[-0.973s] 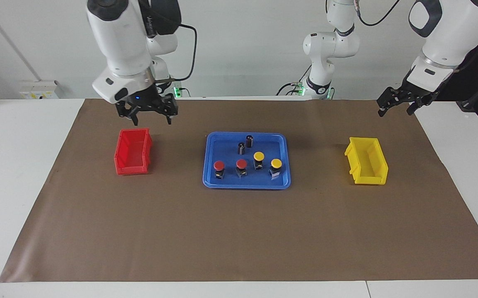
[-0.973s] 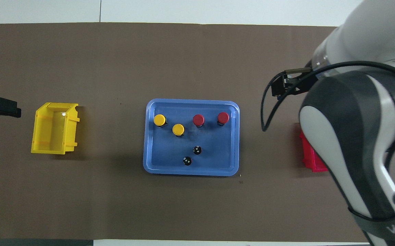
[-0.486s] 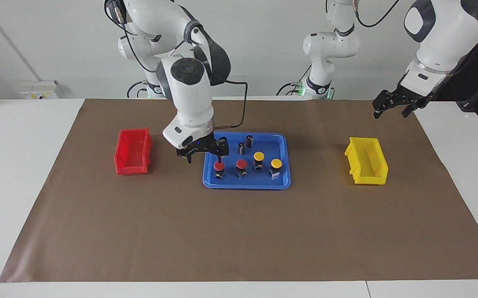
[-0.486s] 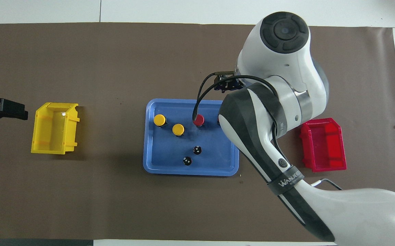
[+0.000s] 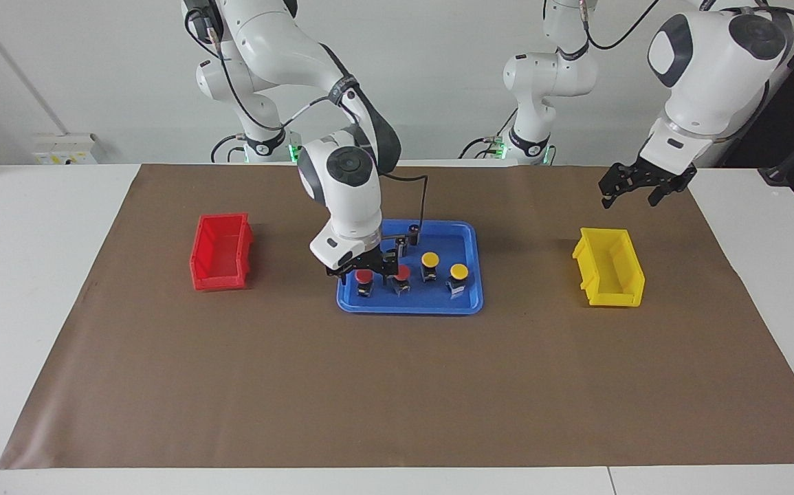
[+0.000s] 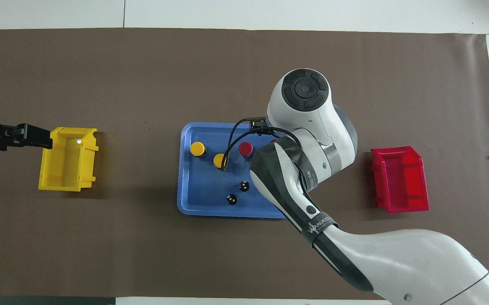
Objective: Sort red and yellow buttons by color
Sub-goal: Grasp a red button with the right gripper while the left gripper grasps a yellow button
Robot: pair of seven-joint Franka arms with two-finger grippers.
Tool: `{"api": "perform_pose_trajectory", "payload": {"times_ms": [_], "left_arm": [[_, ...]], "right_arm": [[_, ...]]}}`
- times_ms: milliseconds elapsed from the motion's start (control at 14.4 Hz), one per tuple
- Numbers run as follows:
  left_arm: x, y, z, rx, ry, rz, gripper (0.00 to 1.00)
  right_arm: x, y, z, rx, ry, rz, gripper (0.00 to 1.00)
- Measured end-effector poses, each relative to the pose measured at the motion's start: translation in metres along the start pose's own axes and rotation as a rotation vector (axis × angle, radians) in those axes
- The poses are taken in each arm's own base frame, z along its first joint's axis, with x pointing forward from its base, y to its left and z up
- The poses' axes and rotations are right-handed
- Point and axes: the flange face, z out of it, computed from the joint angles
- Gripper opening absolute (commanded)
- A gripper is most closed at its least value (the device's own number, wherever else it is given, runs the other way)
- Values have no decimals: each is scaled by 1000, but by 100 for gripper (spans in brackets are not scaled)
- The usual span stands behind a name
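White table [image 5: 39, 289] covered by a brown mat [image 5: 397, 385]; plain white wall [image 5: 73, 69] with a socket box [image 5: 63, 148].

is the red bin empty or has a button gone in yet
Empty: the red bin shows only its bare floor, and both red buttons still stand in the blue tray.

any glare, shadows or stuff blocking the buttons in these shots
Facing view: even light, a soft shadow beside the red bin, all buttons visible. Overhead view: the right arm covers most of one red button; faint sheen on the blue tray.
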Motion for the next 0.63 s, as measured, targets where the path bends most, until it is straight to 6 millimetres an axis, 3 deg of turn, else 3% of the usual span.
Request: {"api": "perform_pose_trajectory", "payload": {"times_ms": [347, 625], "left_arm": [[-1, 46, 16, -7, 43, -74, 100], [-1, 65, 32, -9, 49, -110, 100]], "right_arm": [[-7, 0, 11, -4, -9, -5, 82], [-11, 0, 15, 13, -31, 12, 69]]}}
